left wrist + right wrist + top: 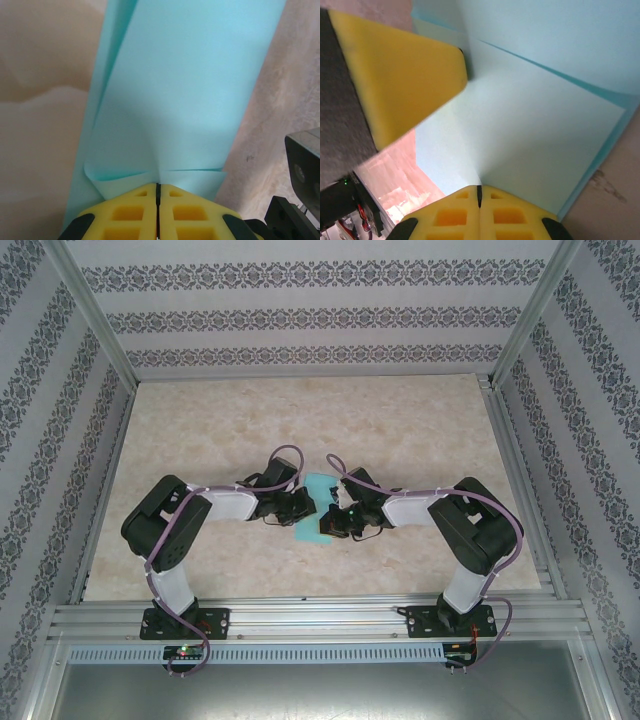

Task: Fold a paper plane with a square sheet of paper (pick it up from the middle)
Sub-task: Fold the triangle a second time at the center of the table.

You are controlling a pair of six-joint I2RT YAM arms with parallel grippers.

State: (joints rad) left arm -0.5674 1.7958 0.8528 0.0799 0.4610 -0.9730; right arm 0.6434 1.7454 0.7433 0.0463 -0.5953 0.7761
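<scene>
The turquoise sheet of paper (316,510) lies folded between my two grippers at mid-table. In the left wrist view the paper (175,100) is a long strip with overlapping layers and a flap edge just ahead of the pads. My left gripper (158,185) is shut on its near edge, with the paper puckered at the pinch. My right gripper (479,187) is shut on another edge of the paper (535,135). One of the left gripper's yellow fingers (405,75) shows at the upper left in the right wrist view. No pointed paper plane shape can be made out.
The beige marbled table (300,420) lies under the paper. Aluminium rails (320,618) run along the near edge and both sides, with patterned walls behind. Both arms (175,525) bend inward, wrists nearly touching. Part of the right arm (302,170) is close beside the left gripper.
</scene>
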